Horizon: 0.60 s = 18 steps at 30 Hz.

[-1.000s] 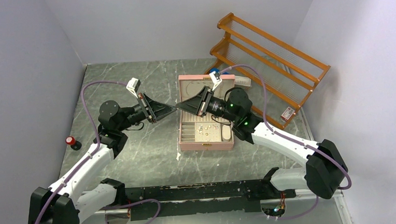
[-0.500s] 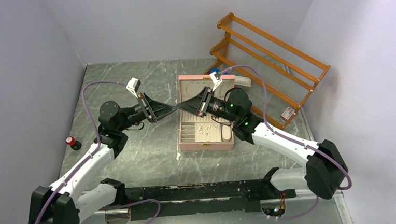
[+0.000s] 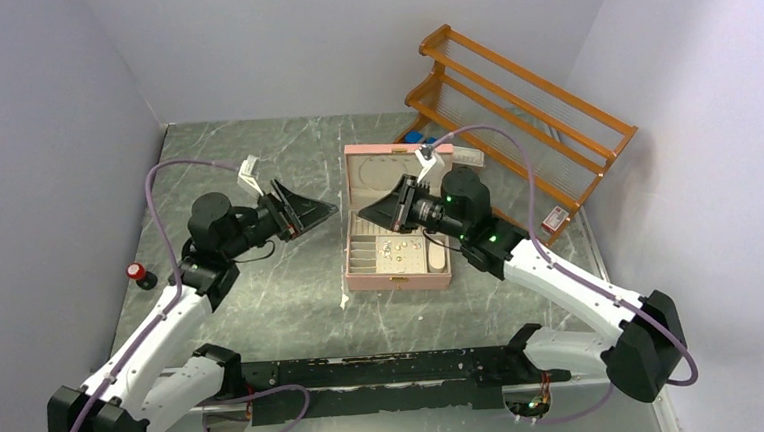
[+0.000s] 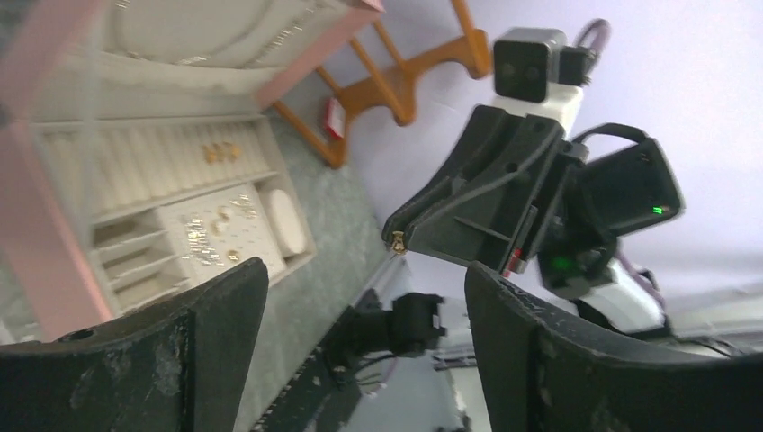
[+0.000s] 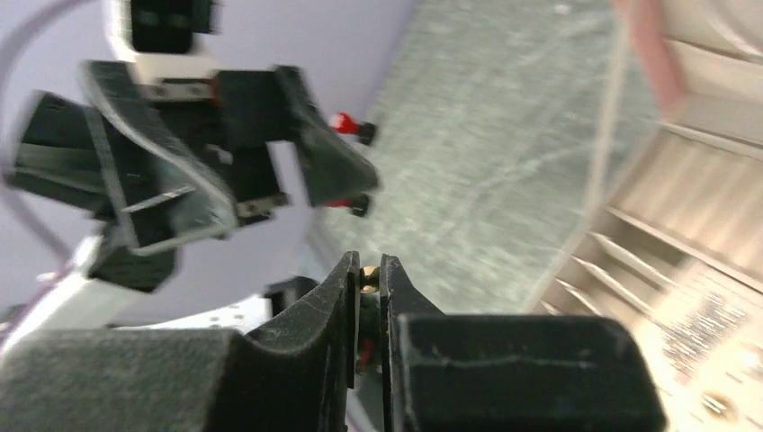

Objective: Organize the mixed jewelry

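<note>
Pink jewelry box (image 3: 397,279) with cream lining; grey-green marbled tabletop (image 3: 282,282); orange rack (image 3: 535,80); gold jewelry piece (image 5: 368,275); red-capped black bottle (image 3: 142,276) near the tabletop's left edge.

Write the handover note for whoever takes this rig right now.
Left hand: open, empty, left of the box.
Right hand: shut on a tiny gold piece, over the open box.
Jewelry: two gold pieces sit in the ring rolls; mixed pieces lie in the compartment beside them.
Done: apparently those two sorted.
Left: place the held piece, then sort the mixed compartment.
</note>
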Available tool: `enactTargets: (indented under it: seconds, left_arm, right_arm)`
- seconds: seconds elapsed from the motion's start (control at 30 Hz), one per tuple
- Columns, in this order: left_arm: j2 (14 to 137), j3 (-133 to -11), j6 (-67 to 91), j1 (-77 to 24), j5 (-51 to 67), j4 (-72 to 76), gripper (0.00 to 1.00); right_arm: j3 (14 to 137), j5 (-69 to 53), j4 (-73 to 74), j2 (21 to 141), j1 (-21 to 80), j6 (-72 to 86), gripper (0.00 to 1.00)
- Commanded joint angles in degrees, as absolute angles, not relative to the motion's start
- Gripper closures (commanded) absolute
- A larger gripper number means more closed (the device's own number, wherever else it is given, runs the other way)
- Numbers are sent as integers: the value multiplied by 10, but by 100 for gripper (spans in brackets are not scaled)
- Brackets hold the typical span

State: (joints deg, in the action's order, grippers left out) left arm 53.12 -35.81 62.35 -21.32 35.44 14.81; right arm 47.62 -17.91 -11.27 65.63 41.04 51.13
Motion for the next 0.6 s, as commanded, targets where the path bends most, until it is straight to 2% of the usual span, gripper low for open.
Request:
enactTargets:
  seconds: [0.0,0.07,0.17,0.3,0.57]
  left_arm:
    - [506,-403,480,-213,261,4,14]
    - [503,-414,433,-213,229,-43,11]
    - [507,-430,381,-213,210,-78,3]
    - [517,-442,339,-213,192,-103,2]
    - [533,-427,330,-213,191,-91,4]
  right_arm:
    - [515,-98,122,632,403,395,90]
    - [526,-54,197,631,402,356,90]
    - [532,-4,272,628,402,332,90]
    - [531,53,322,635,402,326,90]
    - [532,60,330,681,400,323,91]
